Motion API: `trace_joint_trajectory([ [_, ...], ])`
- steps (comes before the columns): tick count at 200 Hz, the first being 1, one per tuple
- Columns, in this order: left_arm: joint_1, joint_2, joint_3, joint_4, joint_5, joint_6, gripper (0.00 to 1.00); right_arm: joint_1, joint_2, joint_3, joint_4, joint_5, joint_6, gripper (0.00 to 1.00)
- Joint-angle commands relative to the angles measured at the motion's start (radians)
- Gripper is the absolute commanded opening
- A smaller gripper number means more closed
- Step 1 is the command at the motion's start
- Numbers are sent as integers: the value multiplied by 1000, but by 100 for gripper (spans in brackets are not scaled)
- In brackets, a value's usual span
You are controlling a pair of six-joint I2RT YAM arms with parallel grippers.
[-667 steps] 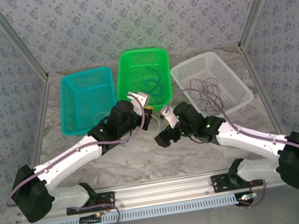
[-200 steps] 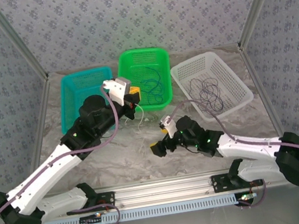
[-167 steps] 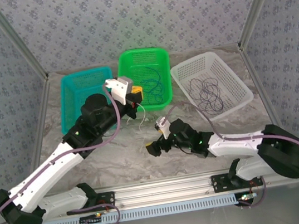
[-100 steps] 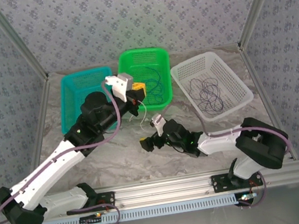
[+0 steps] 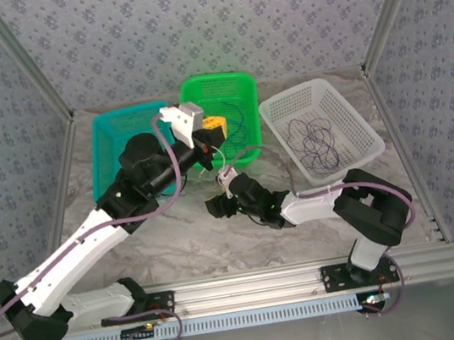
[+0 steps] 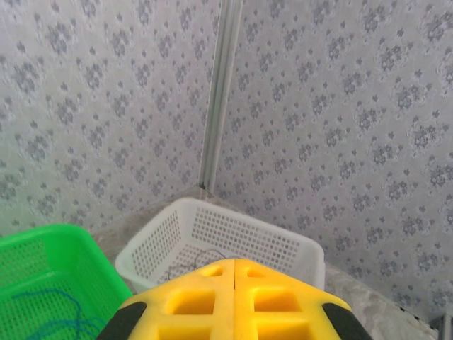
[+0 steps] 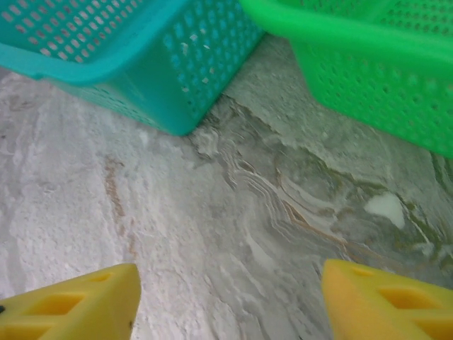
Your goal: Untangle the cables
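Top: blue cable, thin loose curls in green mesh basket. Dark cable, overlapping loops in white basket, no clear heading.
Left wrist: my left gripper, blocky yellow pads pressed together.
Right wrist: my right gripper, pads wide apart over marbled tabletop, teal basket ahead.

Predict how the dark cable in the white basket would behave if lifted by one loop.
The dark cable is very thin and lies in loose overlapping loops, so it would probably droop limply and feel light. Those loops may snag each other or the perforated white basket.
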Motion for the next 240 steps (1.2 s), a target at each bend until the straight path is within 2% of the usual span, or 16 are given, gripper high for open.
trace_joint_trajectory([
  [1, -4, -38, 88, -19, -26, 69, 2, -12, -10, -19, -86, 15, 21, 61],
  [34, 4, -39, 200, -89, -20, 130, 2, -32, -28, -52, -125, 0, 19, 49],
  [59, 14, -46, 240, -116, -36, 165, 2, -43, -47, -77, -149, -12, 12, 45],
  [103, 86, -55, 312, -167, -52, 186, 3, -61, -98, -156, -183, -10, 16, 46],
  [155, 142, -57, 317, -212, -84, 212, 5, -71, -170, -212, -188, -14, 27, 55],
  [175, 207, -55, 271, -212, -104, 201, 7, -76, -199, -207, -199, -17, 21, 62],
  [197, 324, -50, 209, -211, -86, 146, 7, -75, -237, -201, -215, -26, 13, 66],
  [221, 442, -42, 143, -186, -45, 83, 7, -78, -281, -195, -243, -27, 7, 68],
  [240, 498, -30, 124, -184, -25, 67, 7, -79, -315, -197, -271, -21, 0, 68],
])
